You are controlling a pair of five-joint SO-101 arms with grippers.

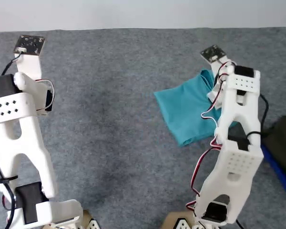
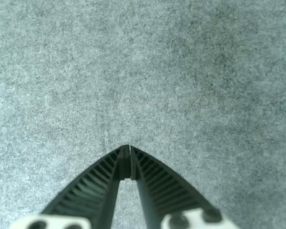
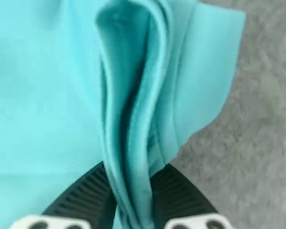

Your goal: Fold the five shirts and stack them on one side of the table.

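Covering the right fingers' (image 3: pixel 181 195) tips, the teal shirt (image 3: pixel 47 95) sits pinched.

No writing, label, number or sign can be read on the teal shirt (image 1: pixel 186 112), the grey counter (image 1: pixel 109 95), the left arm (image 1: pixel 19 129) or the right arm (image 1: pixel 238 152).

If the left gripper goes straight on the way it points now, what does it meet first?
Probably the bare grey table covering; nothing else lies ahead of the left gripper.
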